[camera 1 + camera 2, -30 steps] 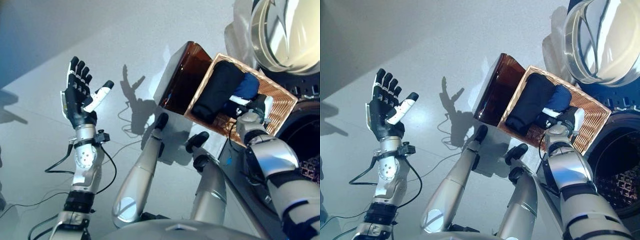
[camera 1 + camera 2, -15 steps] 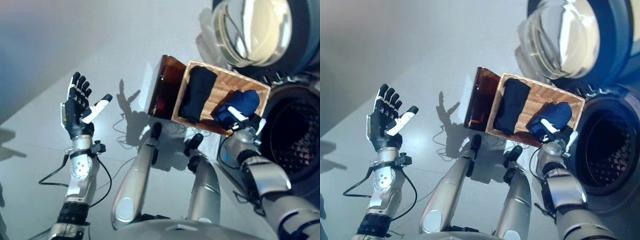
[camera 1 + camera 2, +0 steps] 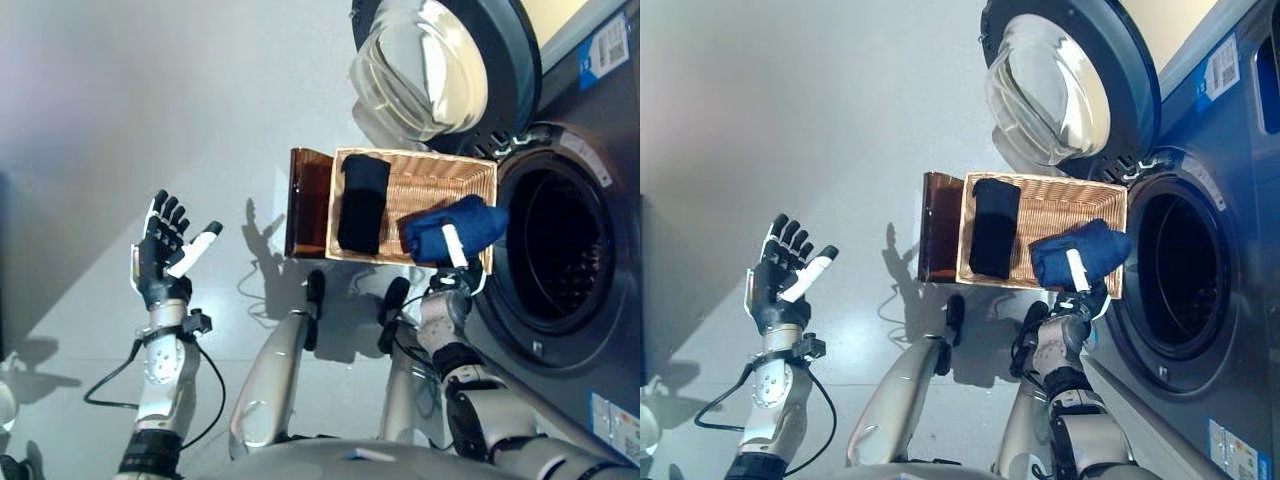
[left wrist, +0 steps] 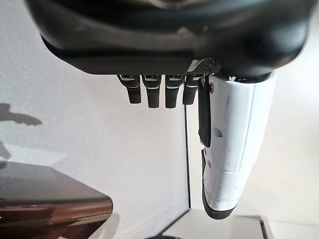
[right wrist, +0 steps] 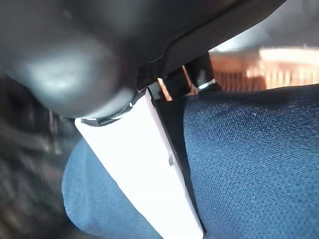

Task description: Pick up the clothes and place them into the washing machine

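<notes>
Count: two garments, one basket, one washing machine.

Blue garment (image 3: 455, 229): bunched, pinched in the right hand (image 3: 452, 262), white thumb pressed across the cloth. It hangs over the basket's edge nearest the washing machine (image 3: 1200, 260), just beside the open drum mouth (image 3: 555, 250). Not yet inside the drum.

Black garment (image 3: 361, 203): folded lengthwise, lying in the wicker basket (image 3: 420, 181) along the side away from the machine. The rest of the basket floor is bare weave.

Basket sits on a glossy brown stand that sticks out past its left side. The machine's round glass door (image 3: 425, 65) stands swung open above the basket.

Left hand (image 3: 165, 256): raised well away from the basket, palm open, fingers spread straight, holding nothing.

View differences: the head views show both garments, basket and machine. The right wrist view shows only blue cloth (image 5: 249, 164) under the white thumb (image 5: 144, 164), with a strip of wicker behind; the black garment is absent there. The left wrist view shows straight fingers (image 4: 154, 92) over bare floor.
</notes>
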Motion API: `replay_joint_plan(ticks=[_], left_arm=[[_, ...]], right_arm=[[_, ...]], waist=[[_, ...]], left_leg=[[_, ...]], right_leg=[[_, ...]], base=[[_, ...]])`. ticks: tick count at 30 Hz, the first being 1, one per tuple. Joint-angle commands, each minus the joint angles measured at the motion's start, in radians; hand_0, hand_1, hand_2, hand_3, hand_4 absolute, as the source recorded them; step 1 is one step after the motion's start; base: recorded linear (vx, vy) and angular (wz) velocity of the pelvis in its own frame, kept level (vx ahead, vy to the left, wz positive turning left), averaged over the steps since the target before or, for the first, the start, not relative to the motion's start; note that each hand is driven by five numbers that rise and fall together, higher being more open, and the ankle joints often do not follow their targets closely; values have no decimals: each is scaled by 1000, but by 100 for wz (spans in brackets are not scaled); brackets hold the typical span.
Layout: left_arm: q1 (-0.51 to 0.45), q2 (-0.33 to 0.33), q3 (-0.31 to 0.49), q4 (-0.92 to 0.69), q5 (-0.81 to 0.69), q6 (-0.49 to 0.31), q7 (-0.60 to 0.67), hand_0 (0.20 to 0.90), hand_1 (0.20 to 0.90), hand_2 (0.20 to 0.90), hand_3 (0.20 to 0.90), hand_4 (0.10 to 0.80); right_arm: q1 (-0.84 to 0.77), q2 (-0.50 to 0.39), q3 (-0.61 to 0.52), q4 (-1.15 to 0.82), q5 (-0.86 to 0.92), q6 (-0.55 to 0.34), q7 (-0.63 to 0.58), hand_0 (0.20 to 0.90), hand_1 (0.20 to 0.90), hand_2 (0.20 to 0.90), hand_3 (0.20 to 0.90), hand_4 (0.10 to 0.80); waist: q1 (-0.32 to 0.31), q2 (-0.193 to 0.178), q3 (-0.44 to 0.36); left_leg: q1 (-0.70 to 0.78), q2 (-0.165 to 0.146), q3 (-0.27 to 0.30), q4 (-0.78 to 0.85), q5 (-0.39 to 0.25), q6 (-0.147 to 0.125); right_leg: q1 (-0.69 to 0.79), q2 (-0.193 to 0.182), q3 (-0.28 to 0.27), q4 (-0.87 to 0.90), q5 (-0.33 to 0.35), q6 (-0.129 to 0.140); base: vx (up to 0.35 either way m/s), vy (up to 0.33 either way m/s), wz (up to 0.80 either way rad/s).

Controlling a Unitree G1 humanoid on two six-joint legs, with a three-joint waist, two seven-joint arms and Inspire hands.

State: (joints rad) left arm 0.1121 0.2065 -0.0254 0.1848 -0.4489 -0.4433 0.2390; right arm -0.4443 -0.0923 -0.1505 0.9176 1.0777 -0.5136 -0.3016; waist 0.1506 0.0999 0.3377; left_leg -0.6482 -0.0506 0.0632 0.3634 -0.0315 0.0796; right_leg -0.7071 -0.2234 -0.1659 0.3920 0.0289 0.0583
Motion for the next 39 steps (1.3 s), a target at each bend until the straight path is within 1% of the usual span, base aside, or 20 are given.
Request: replay_joint_plan(ticks=[1,5,7,10,12,16,18,19,20,21,22,23,24,25,27,28,30,33,36,39], left_arm=[[16,12,-1,-27,-31,-110,-11,900,900,900,900,800],[10,17,-24,-7,-40,-116,-8,900,900,900,900,800],[16,35,-32,-1,-24,-116,3,900,900,900,900,800],[12,40,-36,14,-16,-118,14,900,900,900,900,800],[8,48,-37,44,-18,-122,21,900,900,900,900,800],[6,53,-33,91,-32,-124,20,900,900,900,900,800],[7,58,-32,109,-38,-128,20,900,900,900,900,800],[10,70,-30,124,-40,-129,16,900,900,900,900,800],[9,69,-31,125,-40,-129,15,900,900,900,900,800],[9,76,-26,130,-42,-131,13,900,900,900,900,800],[7,97,-18,138,-41,-137,11,900,900,900,900,800],[3,93,-21,139,-43,-138,10,900,900,900,900,800],[1,105,-23,140,-43,-143,6,900,900,900,900,800],[8,115,-25,141,-42,-144,4,900,900,900,900,800],[15,118,-30,139,-43,-143,-1,900,900,900,900,800],[13,115,-30,139,-42,-143,-1,900,900,900,900,800],[21,128,-22,152,-48,-139,-2,900,900,900,900,800],[23,128,-4,156,-48,-140,4,900,900,900,900,800],[21,116,2,161,-63,-145,14,900,900,900,900,800],[18,110,10,168,-76,-148,17,900,900,900,900,800]], right_arm=[[-9,-18,-74,-77,164,-188,74,200,200,200,200,300],[-58,-24,-123,-54,176,-244,32,200,200,200,200,300],[-104,-42,-149,-39,164,-280,-14,200,200,200,200,300],[-144,-63,-170,-29,150,-295,-51,200,200,200,200,300],[-179,-85,-183,-35,121,-316,-93,200,200,200,200,300],[-211,-120,-198,-64,71,-336,-145,200,200,200,200,300],[-230,-155,-207,-82,30,-342,-183,200,200,200,200,300],[-266,-217,-219,-76,-17,-340,-231,200,200,200,200,300],[-268,-219,-220,-77,-23,-339,-237,200,200,200,200,300],[-292,-270,-227,-65,-46,-329,-260,200,200,200,200,300],[-337,-386,-211,-31,-102,-292,-292,200,200,200,200,300],[-350,-400,-208,-19,-105,-286,-296,200,200,200,200,300],[-431,-543,-143,57,-140,-243,-321,200,200,200,200,300],[-474,-605,-111,72,-147,-222,-317,200,200,200,200,300],[-556,-704,-37,118,-164,-180,-311,200,200,200,200,300],[-562,-707,-33,123,-161,-179,-309,200,200,200,200,300],[-648,-825,107,154,-263,-96,-312,200,200,200,200,300],[-700,-874,181,153,-318,-60,-323,200,200,200,200,300],[-774,-886,252,132,-338,-39,-319,200,200,200,200,300],[-786,-879,269,137,-335,-40,-326,200,200,200,200,300]], waist=[[-3,72,-76],[1,98,-78],[-1,111,-67],[2,115,-57],[-2,118,-49],[-7,115,-50],[-10,113,-52],[-7,112,-60],[-5,112,-60],[-2,114,-67],[4,114,-82],[7,118,-82],[21,120,-100],[28,120,-109],[37,126,-123],[37,128,-123],[38,121,-131],[31,122,-131],[23,124,-124],[22,127,-126]], left_leg=[[-67,-16,-39,-62,26,-73],[-84,-17,-37,-18,6,-64],[-117,-14,-33,69,-21,-56],[-150,-8,-27,151,-59,-50],[-174,8,-21,239,-99,-42],[-186,27,-15,305,-139,-32],[-186,35,-12,331,-158,-25],[-195,42,-13,351,-171,-18],[-197,43,-12,353,-172,-18],[-204,43,-15,361,-176,-17],[-209,45,-15,356,-181,-16],[-212,45,-13,356,-181,-16],[-223,47,-9,347,-177,-20],[-226,48,-8,338,-174,-22],[-231,49,-1,321,-166,-25],[-232,49,0,321,-166,-25],[-227,54,8,291,-154,-35],[-217,53,15,259,-145,-42],[-207,47,24,205,-119,-54],[-196,44,25,176,-110,-58]], right_leg=[[34,18,-2,37,-136,-7],[15,23,20,72,-148,-12],[-10,31,36,122,-160,-22],[-40,42,52,167,-175,-27],[-71,58,70,228,-195,-35],[-91,79,93,274,-218,-43],[-100,94,108,291,-223,-47],[-115,106,119,306,-228,-48],[-117,107,120,307,-228,-48],[-126,110,125,315,-232,-50],[-141,106,132,319,-232,-48],[-146,106,134,321,-233,-48],[-169,97,142,323,-232,-46],[-176,93,144,321,-231,-45],[-193,89,152,316,-227,-45],[-195,89,152,317,-227,-45],[-204,85,158,315,-224,-49],[-201,82,162,302,-220,-52],[-193,81,162,266,-204,-54],[-187,78,156,249,-199,-52]], base=[[3,68,-2],[-12,42,-11],[-38,12,-17],[-12,5,-20],[7,2,-32],[39,7,-37],[43,24,-42],[29,19,-43],[14,-1,-35],[-5,2,-18],[-3,2,-14],[-17,6,-28],[-11,3,-42],[-8,15,-43],[6,11,-9],[13,14,13],[13,28,13],[13,29,2],[11,9,-10],[19,-2,3]])
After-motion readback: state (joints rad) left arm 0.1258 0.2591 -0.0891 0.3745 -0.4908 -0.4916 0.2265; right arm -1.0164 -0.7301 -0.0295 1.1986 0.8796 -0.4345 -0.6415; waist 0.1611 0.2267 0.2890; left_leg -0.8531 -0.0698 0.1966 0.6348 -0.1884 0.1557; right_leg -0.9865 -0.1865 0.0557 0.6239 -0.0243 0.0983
